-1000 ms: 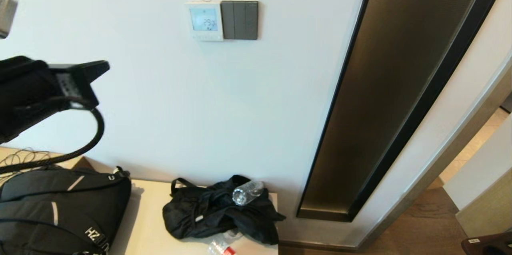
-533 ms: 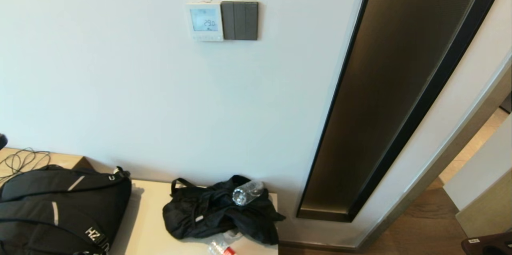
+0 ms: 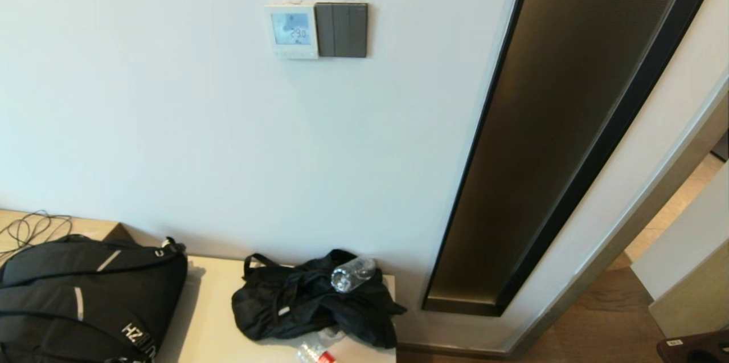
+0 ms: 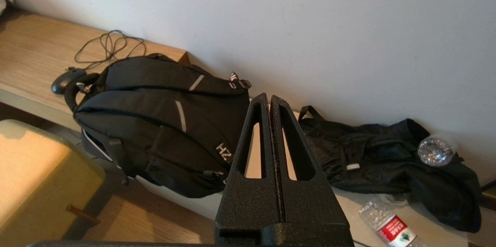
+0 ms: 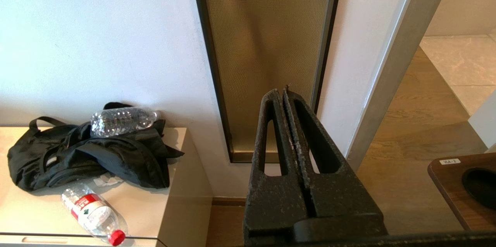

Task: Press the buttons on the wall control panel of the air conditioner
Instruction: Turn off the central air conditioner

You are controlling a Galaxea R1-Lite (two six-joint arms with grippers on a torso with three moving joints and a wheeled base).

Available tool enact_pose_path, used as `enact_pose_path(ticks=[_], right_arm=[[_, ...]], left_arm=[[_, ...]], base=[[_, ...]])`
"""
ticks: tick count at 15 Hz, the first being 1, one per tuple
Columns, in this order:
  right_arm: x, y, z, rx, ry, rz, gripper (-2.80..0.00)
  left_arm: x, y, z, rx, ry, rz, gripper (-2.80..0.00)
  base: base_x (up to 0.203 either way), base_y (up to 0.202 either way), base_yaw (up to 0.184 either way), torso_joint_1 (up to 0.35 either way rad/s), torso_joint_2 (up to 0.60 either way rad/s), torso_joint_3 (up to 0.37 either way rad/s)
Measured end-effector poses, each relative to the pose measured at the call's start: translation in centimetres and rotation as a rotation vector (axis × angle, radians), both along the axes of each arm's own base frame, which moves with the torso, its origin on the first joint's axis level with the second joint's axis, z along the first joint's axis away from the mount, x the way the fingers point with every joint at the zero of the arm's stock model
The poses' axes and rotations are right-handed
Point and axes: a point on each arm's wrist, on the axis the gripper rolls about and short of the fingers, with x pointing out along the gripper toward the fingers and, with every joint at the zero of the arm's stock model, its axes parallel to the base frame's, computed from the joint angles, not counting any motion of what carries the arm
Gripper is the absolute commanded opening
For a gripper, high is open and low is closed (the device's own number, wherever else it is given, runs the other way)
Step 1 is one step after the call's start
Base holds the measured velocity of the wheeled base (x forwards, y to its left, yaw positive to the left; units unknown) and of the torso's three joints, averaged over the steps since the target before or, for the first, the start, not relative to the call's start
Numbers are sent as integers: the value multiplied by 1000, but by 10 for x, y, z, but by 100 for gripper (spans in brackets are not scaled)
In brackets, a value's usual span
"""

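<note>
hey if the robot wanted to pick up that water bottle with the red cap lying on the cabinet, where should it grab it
Probably the bottle by its middle, just past the red label, jaws across its width, coming from above. It lies flat on the cabinet with its sides clear; the cap end is narrow and near the front edge.

We see a black backpack [image 3: 85, 294] and a crumpled black bag [image 3: 307, 306] on the counter [image 3: 211, 323], a clear bottle [image 3: 352, 274] resting atop the bag.

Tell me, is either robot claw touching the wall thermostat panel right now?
Apart. The head view shows the control panel alone on the wall, no arm near it.
</note>
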Motion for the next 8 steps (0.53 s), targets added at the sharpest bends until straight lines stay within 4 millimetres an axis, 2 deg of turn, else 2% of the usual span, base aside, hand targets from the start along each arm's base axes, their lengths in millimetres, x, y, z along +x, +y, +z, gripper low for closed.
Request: enact_pose_path(ticks=[4, 8], right_arm=[[0, 0, 0, 0, 0, 0, -280], [0, 0, 0, 0, 0, 0, -280]], left_arm=[[-10, -1, -25, -13, 1, 1, -280], [-16, -4, -54, -38, 13, -108, -280]], base=[[0, 0, 0, 0, 0, 0], [0, 0, 0, 0, 0, 0]])
